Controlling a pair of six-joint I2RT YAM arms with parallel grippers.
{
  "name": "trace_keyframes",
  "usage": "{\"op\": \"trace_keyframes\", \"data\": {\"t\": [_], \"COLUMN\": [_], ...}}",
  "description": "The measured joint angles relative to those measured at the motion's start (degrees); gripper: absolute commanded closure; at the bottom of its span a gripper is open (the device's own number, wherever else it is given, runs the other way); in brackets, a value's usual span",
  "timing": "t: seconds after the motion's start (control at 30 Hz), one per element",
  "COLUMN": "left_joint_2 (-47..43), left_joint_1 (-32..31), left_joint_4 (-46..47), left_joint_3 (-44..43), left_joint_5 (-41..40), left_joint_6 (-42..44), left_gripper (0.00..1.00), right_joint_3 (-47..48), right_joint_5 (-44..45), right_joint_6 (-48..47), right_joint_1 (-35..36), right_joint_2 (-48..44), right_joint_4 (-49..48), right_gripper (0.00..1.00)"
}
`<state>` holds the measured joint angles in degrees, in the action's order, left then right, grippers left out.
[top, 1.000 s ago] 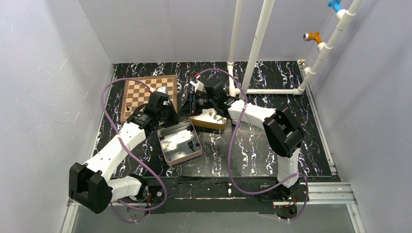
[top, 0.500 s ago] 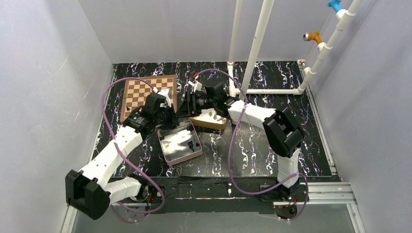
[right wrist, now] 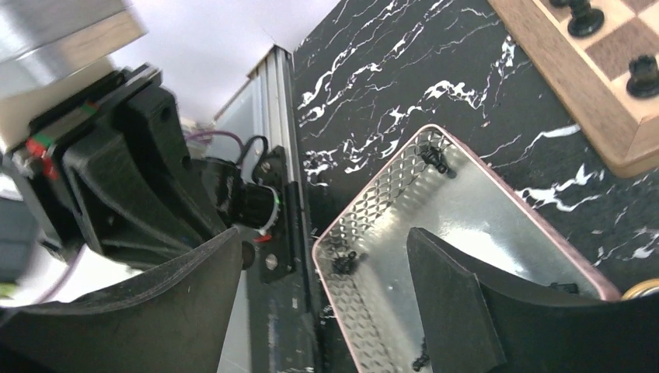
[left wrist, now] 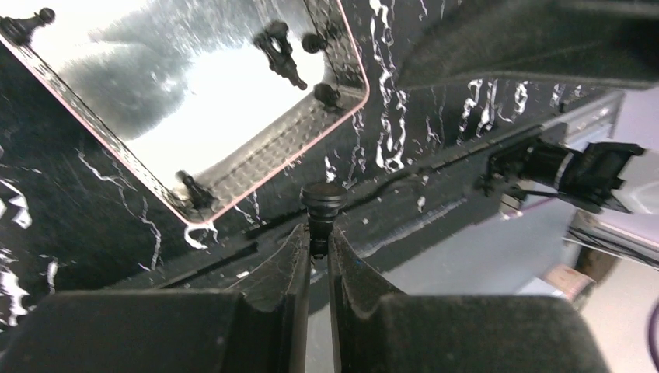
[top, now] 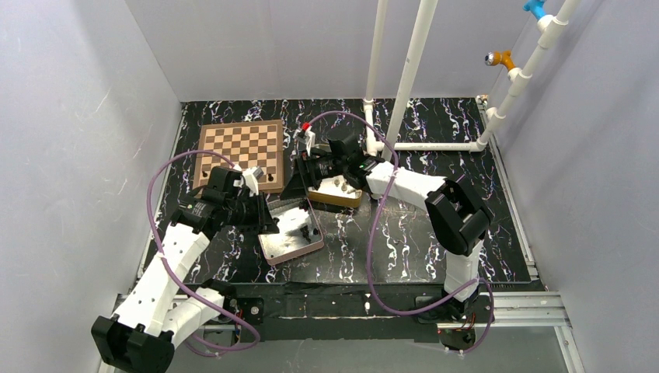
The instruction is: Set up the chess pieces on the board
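Few chess pieces (right wrist: 584,21) stand on the board (top: 241,144) yet; your left fingers (left wrist: 286,272) pinch one, right fingers (right wrist: 458,311) spread wide.

From high up behind the near edge, the overhead camera looks down across the whole worktop (top: 404,233), right to its far edge. The left wrist camera sits close behind its own fingers (left wrist: 295,264), low and facing the near edge, while the right wrist camera peers between its fingers (right wrist: 451,295) toward the near-left corner. All three catch the pink-rimmed tin (top: 287,241) (left wrist: 194,93) (right wrist: 466,210), and the overhead and right wrist views both show the board (top: 241,144) (right wrist: 606,116).
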<state>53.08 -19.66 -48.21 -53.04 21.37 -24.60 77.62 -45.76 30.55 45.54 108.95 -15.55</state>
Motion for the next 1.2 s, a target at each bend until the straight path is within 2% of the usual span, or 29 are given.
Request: {"op": "trace_keyframes", "data": {"t": [0.23, 0.53, 0.63, 0.77, 0.87, 0.93, 1.2], "left_joint_2": [0.4, 0.6, 0.5, 0.6, 1.4, 2.7, 6.5], "left_joint_1": [7.0, 7.5, 7.5, 7.5, 7.5, 7.5, 7.1], "left_joint_4": [-4.2, -5.4, -5.8, -5.6, -4.5, -3.8, -0.1], "left_joint_3": [-0.4, -0.3, -0.1, 0.2, 0.6, 1.0, 2.1], "left_joint_5": [11.2, 18.0, 20.2, 23.7, 26.8, 28.7, 32.7], "left_joint_6": [-0.3, 0.0, 0.0, 0.0, 0.0, 0.0, -0.8], "left_gripper": [1.0, 1.0, 1.0, 1.0, 1.0, 1.0, 1.0], "right_joint_3": [-2.7, -6.5, -7.7, -7.8, -6.6, -5.9, -3.5], "right_joint_5": [-3.3, -7.1, -8.0, -10.6, -12.7, -13.4, -13.6], "right_joint_6": [-17.9, -40.6, -53.6, -76.3, -89.4, -95.0, -103.3], "right_joint_1": [2.7, 4.1, 4.1, 4.1, 4.2, 4.5, 6.5], "right_joint_2": [-3.8, -7.1, -9.7, -13.0, -13.2, -13.2, -13.2], "right_joint_4": [5.0, 10.8, 14.6, 24.2, 31.2, 34.1, 38.4], "right_gripper": [0.12, 0.02, 0.02, 0.02, 0.05, 0.09, 0.23]}}
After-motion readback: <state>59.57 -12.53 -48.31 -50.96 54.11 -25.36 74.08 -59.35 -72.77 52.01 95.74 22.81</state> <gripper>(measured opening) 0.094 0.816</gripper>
